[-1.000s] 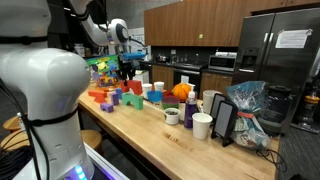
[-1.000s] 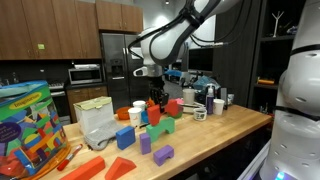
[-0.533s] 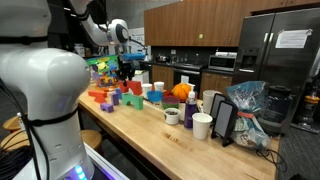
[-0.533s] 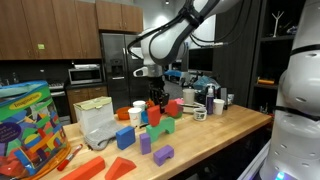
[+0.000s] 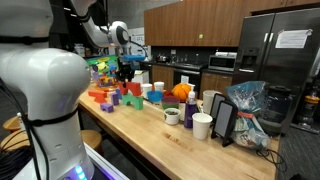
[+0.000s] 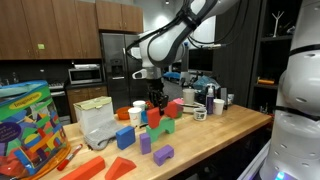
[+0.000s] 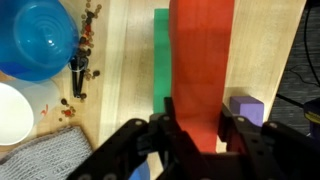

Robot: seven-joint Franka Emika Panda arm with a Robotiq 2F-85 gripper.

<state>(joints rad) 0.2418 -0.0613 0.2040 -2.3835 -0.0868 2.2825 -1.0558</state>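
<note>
In the wrist view my gripper (image 7: pixel 200 128) is shut on a long red block (image 7: pixel 200 60), one finger on each side of it. A green block (image 7: pixel 160 60) lies under the red one on the wooden counter, and a purple block (image 7: pixel 246 108) sits on one side. In both exterior views the gripper (image 6: pixel 155 100) (image 5: pixel 125 70) hangs low over a cluster of coloured blocks, with the red block (image 6: pixel 154 116) under it and the green block (image 6: pixel 166 126) beneath the red one.
A blue bowl (image 7: pixel 38 38), a white cup (image 7: pixel 10 115) and a grey cloth (image 7: pixel 50 160) lie close by. More blocks (image 6: pixel 128 138), a clear container (image 6: pixel 98 122), a toy box (image 6: pixel 30 125), cups (image 5: pixel 202 125) and a bag (image 5: pixel 245 105) crowd the counter (image 5: pixel 150 142).
</note>
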